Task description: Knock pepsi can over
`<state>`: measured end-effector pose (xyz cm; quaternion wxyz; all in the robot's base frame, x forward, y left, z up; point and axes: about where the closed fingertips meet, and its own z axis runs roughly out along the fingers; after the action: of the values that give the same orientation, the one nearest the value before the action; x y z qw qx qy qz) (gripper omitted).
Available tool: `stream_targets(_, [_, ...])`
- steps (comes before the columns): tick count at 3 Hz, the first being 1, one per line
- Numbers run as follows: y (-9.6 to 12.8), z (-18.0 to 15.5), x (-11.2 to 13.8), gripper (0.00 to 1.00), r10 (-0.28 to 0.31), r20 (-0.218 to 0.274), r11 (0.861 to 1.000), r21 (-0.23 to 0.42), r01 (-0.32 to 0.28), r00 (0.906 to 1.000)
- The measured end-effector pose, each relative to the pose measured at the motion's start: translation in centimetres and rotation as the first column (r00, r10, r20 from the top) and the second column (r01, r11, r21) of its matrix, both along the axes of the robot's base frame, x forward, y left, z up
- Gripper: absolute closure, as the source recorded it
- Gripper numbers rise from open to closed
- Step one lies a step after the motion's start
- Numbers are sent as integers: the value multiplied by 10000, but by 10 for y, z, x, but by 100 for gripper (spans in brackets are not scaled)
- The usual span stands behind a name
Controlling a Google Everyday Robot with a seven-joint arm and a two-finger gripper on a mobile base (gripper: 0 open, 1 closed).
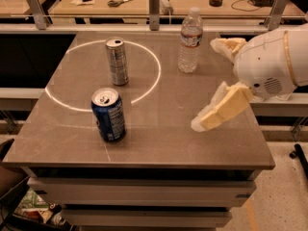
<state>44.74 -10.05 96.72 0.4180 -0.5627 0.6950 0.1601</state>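
The pepsi can (109, 114), short and dark blue with a silver top, stands upright near the table's front left, on the edge of a white ring of light. My gripper (204, 84) comes in from the right, over the right part of the table. It is open and empty, with one cream finger (225, 46) near the water bottle and the other finger (219, 110) lower and closer to the front. The gripper is well to the right of the pepsi can and does not touch it.
A taller, slim silver can (117, 60) stands upright behind the pepsi can. A clear water bottle (190, 41) stands at the back right, close to my upper finger. The grey table (159, 143) ends at a rail behind; desks with clutter lie beyond.
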Motion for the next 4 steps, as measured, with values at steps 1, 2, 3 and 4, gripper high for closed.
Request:
stream_targets(1, [43,-1,9,0,535,302,9820,1796,-581,9981])
stream_targets(2, [83,0,13,0,974,517,9321,3453,-1093,9939])
stream_targets(3, [114,-5,11,0,1343,513,8845,4440,-1430,9896])
stream_targets(4, [119,-1,9,0,1425,565,8814,4470,-1527,9882])
